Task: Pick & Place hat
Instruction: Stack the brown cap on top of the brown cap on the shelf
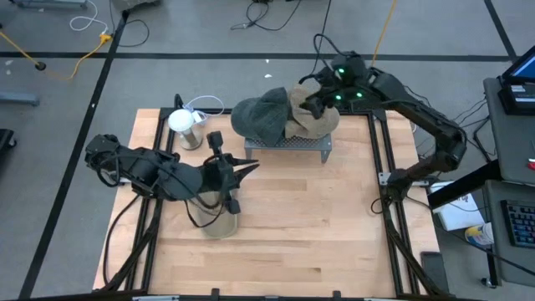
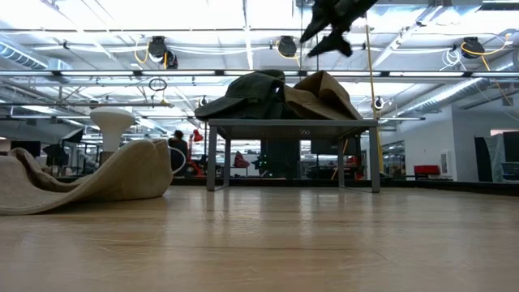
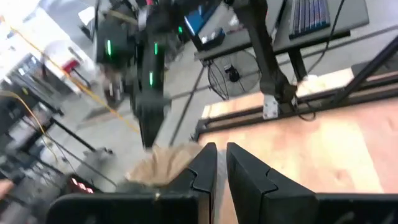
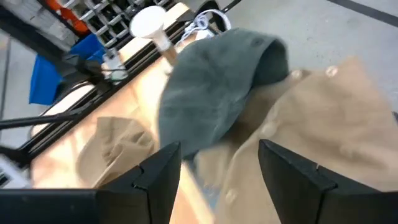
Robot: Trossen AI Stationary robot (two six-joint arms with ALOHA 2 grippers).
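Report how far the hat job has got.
Done: a green hat and a tan hat lie on the metal rack. In hand: nothing; the right gripper hovers open above them. Left: another tan hat on the table beside the shut left gripper.

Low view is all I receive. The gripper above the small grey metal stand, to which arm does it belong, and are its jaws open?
Observer: The right gripper; its jaws are open and empty.
Operator: Where is the other arm?
Observer: The left gripper hangs over the wooden table, beside a loose tan fabric hat lying there.
Operator: Do the hats on the grey metal stand touch?
Observer: Yes, the dark green cap overlaps the beige fabric hat.
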